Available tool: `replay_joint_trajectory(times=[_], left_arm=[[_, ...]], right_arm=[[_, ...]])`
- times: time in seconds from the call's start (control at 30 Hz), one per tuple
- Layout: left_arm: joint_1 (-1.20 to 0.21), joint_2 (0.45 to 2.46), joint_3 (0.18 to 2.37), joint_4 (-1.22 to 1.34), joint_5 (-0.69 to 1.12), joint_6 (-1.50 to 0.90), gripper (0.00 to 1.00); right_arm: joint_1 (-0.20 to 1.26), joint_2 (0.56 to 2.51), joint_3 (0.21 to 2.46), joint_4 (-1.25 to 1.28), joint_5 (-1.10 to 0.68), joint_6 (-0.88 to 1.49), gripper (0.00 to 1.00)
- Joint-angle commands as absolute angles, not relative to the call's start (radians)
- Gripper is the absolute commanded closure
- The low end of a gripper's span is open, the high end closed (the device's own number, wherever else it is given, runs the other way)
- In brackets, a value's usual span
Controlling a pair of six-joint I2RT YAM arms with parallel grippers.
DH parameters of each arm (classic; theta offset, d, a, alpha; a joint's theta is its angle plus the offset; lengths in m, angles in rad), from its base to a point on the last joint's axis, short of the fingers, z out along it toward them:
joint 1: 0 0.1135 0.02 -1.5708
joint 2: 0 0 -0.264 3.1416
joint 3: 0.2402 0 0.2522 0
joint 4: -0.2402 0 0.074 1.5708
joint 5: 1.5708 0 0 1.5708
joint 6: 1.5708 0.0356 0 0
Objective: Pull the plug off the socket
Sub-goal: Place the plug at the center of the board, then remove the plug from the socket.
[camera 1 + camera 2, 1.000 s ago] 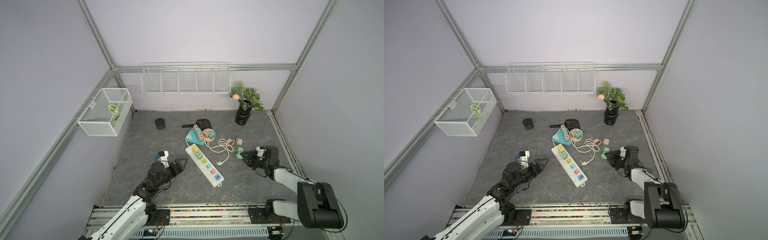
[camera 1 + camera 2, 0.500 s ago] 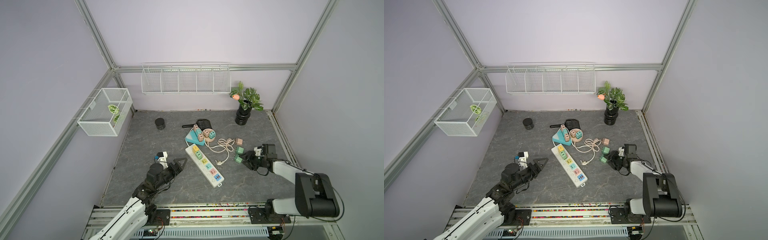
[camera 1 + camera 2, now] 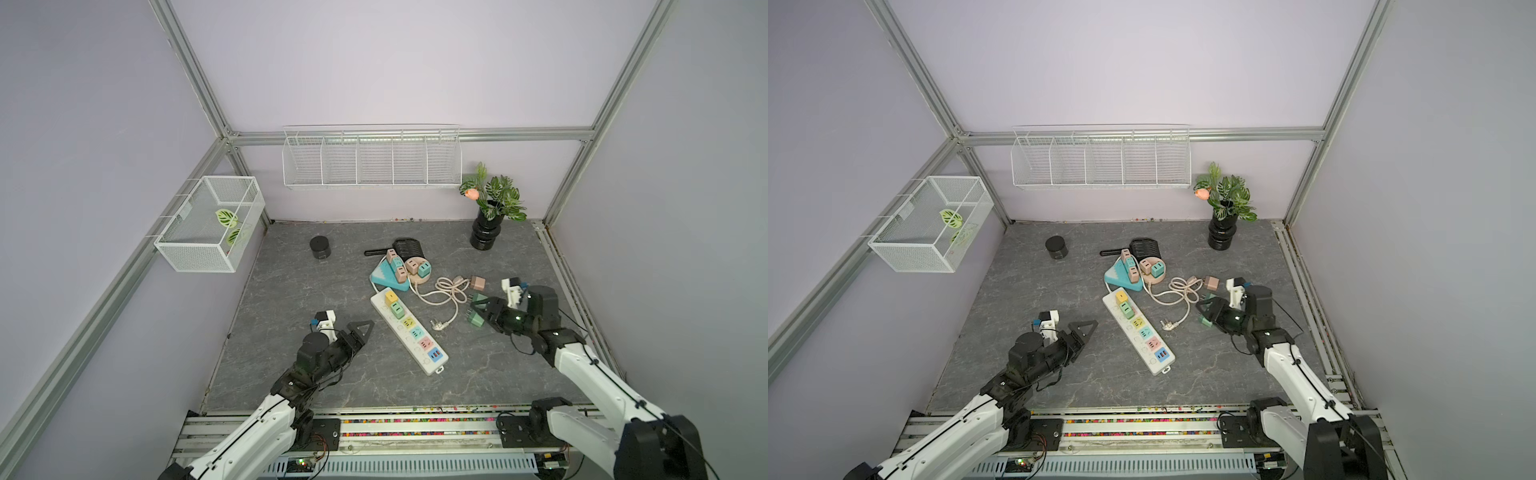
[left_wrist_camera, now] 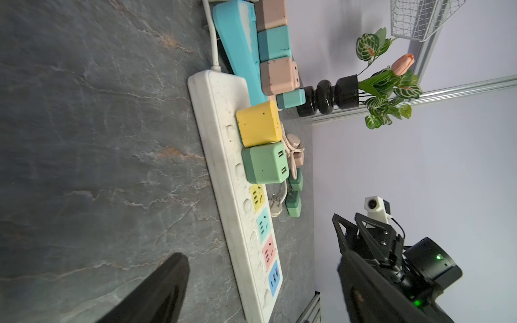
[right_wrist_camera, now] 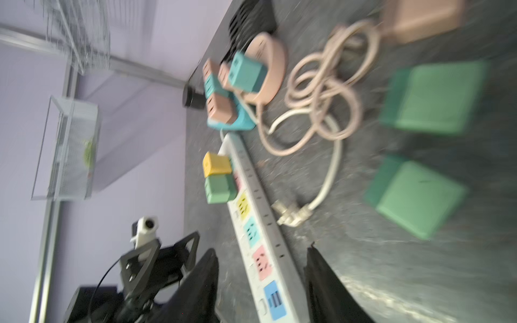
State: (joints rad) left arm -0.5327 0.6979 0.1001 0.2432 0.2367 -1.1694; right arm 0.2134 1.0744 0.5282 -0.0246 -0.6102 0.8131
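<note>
Green plug (image 4: pixel 263 163) w/ 2 USB slots (image 4: pixel 281 153) in white strip (image 4: pixel 221 173); L gripper (image 3: pixel 360 336), R gripper (image 5: pixel 262 249) both open.

a second ago my right gripper (image 3: pixel 478 311) was clamped on a green plug (image 3: pixel 475 321). by half a second back i'd let go, and now my jaws stand apart with nothing between them. the plug lies loose on the grey tabletop (image 3: pixel 291 332), just beside the other green plug (image 3: pixel 478 297). my right arm's black elbow block (image 3: pixel 656 449) has swung lower, toward the front rail (image 3: pixel 415 428).
</note>
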Motion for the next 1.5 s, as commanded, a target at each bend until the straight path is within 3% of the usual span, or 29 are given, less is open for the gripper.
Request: replay_joint_trajectory(times=[0.0, 0.33, 0.6, 1.23, 1.47], left_arm=[[-0.531, 0.74, 0.126, 0.269, 0.254, -1.164, 0.11], [-0.531, 0.632, 0.182, 0.064, 0.183, -1.133, 0.12], [-0.531, 0.482, 0.162, -0.036, 0.114, -1.126, 0.13], [-0.531, 0.504, 0.168, -0.01, 0.124, -1.103, 0.14], [-0.532, 0.644, 0.167, 0.099, 0.139, -1.185, 0.23]], right_arm=[[0.379, 1.178, 0.664, -0.04, -0.529, 0.701, 0.48], [0.718, 1.648, 1.258, -0.571, -0.136, 0.343, 0.48], [0.813, 1.917, 1.605, -0.819, 0.025, 0.267, 0.48], [0.892, 2.224, 1.965, -1.062, 0.184, 0.244, 0.47], [0.904, 2.221, 1.966, -1.058, 0.197, 0.216, 0.63]])
